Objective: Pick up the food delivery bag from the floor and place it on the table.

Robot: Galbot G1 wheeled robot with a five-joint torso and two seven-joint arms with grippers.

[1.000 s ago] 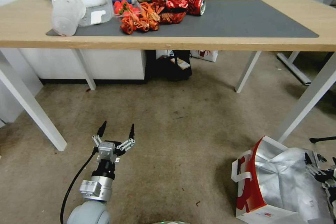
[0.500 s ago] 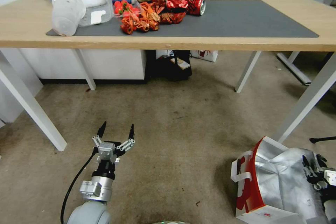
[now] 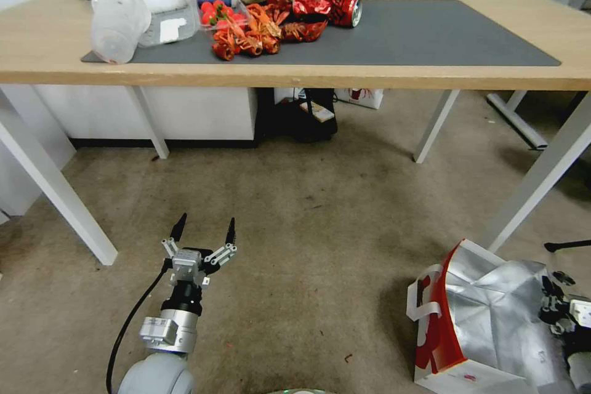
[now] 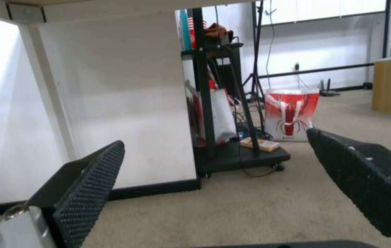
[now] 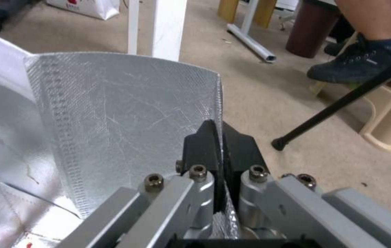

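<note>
The food delivery bag [image 3: 486, 320], red and white with silver foil lining, stands open on the floor [image 3: 308, 228] at the lower right, beside a white table leg. My right gripper [image 3: 557, 303] is at the bag's far right wall. In the right wrist view this gripper [image 5: 218, 134] is shut on the foil wall's [image 5: 126, 113] upper edge. My left gripper [image 3: 205, 231] hovers low over the carpet at the lower left, open and holding nothing, also open in its wrist view [image 4: 214, 137]. The table [image 3: 431, 77] with its dark grey mat [image 3: 418, 34] stretches across ahead.
Cups, a bowl, a red can and red food scraps [image 3: 258, 31] crowd the mat's left part. White table legs [image 3: 535, 184] stand near the bag. A black cart [image 4: 232, 155] and a small white red-printed bag [image 4: 291, 115] sit under the table. A person's shoe [image 5: 356, 65] and a black rod [image 5: 338, 103] lie close on the right.
My right gripper's fingers, spread at the bag's right wall earlier, have shut on the foil edge. The bag's rim has shifted slightly. The left arm has not moved.
</note>
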